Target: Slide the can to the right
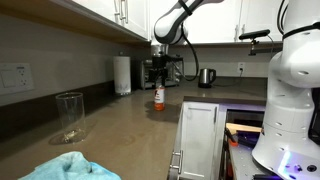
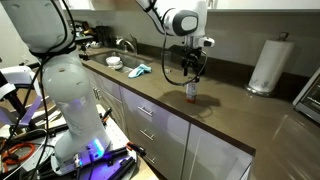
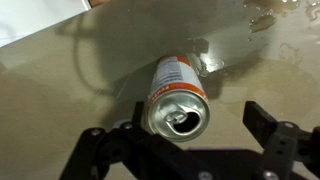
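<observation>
Currently the can (image 1: 158,97) stands upright on the brown countertop (image 1: 120,128), close to the middle of an exterior view, its white upper body above a red-orange lower part. The gripper (image 1: 158,74) hangs straight above it, at 12 o'clock from the can, with its fingers pointing down.

In the wrist view the can (image 3: 178,95) fills the centre, its silver top facing the camera. One dark finger (image 3: 100,150) sits at 7 o'clock of that top and its partner (image 3: 268,128) at 4 o'clock. The jaws are spread wide, and bare countertop shows between the right finger and the can, so nothing is grasped.

Around the can in the same exterior view:
- A clear glass (image 1: 68,115) stands at 8 o'clock, well apart from the can.
- A blue cloth (image 1: 70,167) lies at 7 o'clock, at the bottom edge of the view.
- A paper towel roll (image 1: 122,75) stands at 10 o'clock by the back wall.
- A kettle (image 1: 206,77) sits at 2 o'clock, also near the wall.

In an exterior view from across the counter, the can (image 2: 191,92) stands near the front edge with the gripper (image 2: 190,70) at 12 o'clock over it. From there the paper towel roll (image 2: 268,65) is at 2 o'clock and the blue cloth (image 2: 138,71) at 10 o'clock, both well apart from the can.
</observation>
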Action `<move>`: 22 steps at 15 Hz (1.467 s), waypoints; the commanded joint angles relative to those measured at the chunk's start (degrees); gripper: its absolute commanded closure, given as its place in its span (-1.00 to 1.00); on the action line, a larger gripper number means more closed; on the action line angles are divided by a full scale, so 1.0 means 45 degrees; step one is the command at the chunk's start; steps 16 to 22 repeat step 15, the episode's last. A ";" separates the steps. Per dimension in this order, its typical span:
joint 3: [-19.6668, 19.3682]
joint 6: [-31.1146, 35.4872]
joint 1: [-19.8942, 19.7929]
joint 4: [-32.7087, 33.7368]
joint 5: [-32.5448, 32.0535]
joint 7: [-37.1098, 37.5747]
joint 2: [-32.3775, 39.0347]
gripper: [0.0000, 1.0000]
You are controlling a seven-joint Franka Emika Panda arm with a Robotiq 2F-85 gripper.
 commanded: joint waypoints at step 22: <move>0.2348 -0.1227 0.2012 -0.0136 -0.0162 -0.0127 -0.2851 -1.00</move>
